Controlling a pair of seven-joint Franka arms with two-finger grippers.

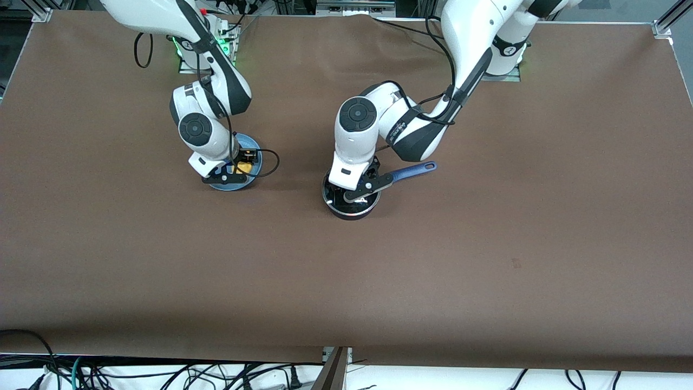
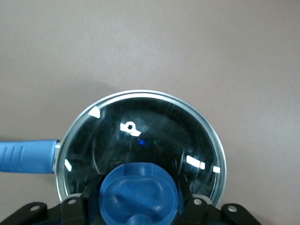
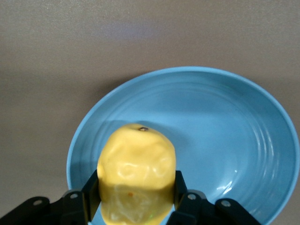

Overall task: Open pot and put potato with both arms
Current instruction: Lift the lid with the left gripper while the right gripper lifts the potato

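The black pot (image 1: 346, 213) stands mid-table, its blue handle (image 1: 414, 170) pointing toward the left arm's end. A glass lid (image 2: 140, 126) with a blue knob (image 2: 139, 187) covers it. My left gripper (image 2: 139, 200) is down on the lid (image 1: 352, 199), fingers (image 2: 90, 197) pressed on both sides of the knob. The yellow potato (image 3: 136, 168) is at the light-blue plate (image 3: 225, 131). My right gripper (image 3: 136, 199) is shut on it, fingers against both sides. In the front view the potato (image 1: 246, 168) peeks out beside the right gripper (image 1: 238, 172) over the plate (image 1: 227, 186).
Brown cloth covers the whole table. The plate is toward the right arm's end, about a pot's width plus from the pot. A black cable loops over the plate's edge (image 1: 273, 162). The handle also shows in the left wrist view (image 2: 26, 156).
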